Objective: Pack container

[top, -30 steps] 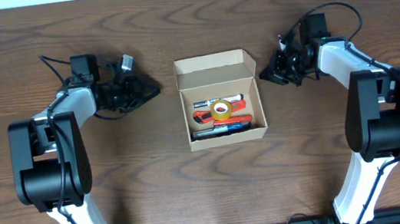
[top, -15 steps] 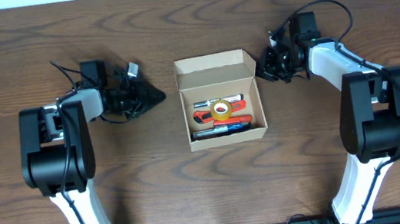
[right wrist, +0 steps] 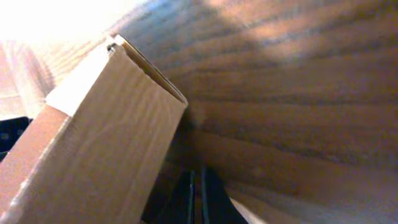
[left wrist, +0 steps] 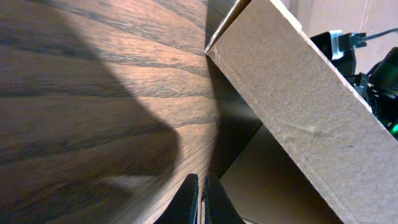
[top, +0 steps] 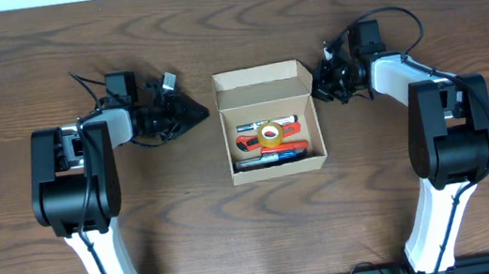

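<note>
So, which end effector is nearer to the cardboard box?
Right, narrowly. The right end effector is almost touching the cardboard box at its far right corner, by the flap. The left end effector points at the left wall, with a strip of table between.

— Where does the container (top: 279, 170) stand?
— In the middle of the surface (top: 239, 237), with its flap lid (top: 259, 84) raised along the far edge.
— What lies inside?
— A tape roll (top: 271, 134) at the centre. One marker (top: 266, 122) lies crosswise behind it, towards the lid. More pens (top: 271, 158) lie crosswise before it, along the near wall.
— And on either side?
— The left gripper (top: 202, 114) is just beside the container's far left corner, and the right gripper (top: 318, 91) is just beside its far right corner. Both are low over the surface and point inward. Whether either touches the container, I cannot tell.
</note>
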### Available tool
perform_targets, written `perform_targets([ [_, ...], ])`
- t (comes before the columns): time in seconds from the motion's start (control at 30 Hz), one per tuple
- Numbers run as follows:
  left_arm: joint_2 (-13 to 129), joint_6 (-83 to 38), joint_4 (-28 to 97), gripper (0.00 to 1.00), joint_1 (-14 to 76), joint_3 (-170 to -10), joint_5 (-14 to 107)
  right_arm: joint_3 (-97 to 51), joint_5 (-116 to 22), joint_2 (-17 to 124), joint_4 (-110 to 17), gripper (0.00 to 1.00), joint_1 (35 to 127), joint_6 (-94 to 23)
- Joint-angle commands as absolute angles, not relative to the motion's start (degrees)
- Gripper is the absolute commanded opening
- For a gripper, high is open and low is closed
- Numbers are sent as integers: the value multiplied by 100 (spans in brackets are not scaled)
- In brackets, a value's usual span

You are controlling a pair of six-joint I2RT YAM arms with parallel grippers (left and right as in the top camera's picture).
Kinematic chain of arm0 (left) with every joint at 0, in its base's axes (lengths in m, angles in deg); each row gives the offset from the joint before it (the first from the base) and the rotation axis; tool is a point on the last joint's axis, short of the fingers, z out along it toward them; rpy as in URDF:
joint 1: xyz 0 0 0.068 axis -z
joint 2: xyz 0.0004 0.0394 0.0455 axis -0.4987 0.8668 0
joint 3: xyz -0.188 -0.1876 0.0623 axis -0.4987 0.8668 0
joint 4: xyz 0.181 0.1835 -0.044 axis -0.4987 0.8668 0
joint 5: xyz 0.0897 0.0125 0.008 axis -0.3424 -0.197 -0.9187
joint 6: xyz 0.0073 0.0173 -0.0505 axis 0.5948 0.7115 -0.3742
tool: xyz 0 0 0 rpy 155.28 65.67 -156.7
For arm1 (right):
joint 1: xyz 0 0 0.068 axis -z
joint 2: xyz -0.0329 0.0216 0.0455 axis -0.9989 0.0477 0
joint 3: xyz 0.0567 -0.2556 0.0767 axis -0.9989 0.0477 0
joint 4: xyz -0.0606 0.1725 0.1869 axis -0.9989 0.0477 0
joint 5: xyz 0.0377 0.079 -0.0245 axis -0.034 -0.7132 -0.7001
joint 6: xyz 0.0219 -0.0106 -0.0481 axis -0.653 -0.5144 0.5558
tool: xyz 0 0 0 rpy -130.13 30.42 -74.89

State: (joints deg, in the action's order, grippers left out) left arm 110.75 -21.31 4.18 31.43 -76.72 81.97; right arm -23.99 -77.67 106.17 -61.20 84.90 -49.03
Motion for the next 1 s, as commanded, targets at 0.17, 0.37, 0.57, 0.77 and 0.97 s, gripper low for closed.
perform_targets([
  [0.17, 11085, -2223, 389, 6, 3294, -7914, 8565, -2373, -7997, 10689, -6446, 1, 8472, -4934],
  [0.37, 11085, -2284, 446, 6, 3296, -8181, 8731, -2439, -8464, 10687, -6666, 1, 8549, -4893],
  [0.57, 11083, -2284, 518, 6, 3296, -8271, 8737, -2476, -9197, 10687, -7077, 1, 8531, -4851],
  [0.77, 11083, -2279, 473, 6, 3296, -8271, 9019, -2476, -9857, 10687, -7720, 1, 8542, -5070],
  [0.97, 11083, -2279, 457, 6, 3301, -8310, 9319, -2476, -10324, 10687, -8015, 1, 8542, -5063],
])
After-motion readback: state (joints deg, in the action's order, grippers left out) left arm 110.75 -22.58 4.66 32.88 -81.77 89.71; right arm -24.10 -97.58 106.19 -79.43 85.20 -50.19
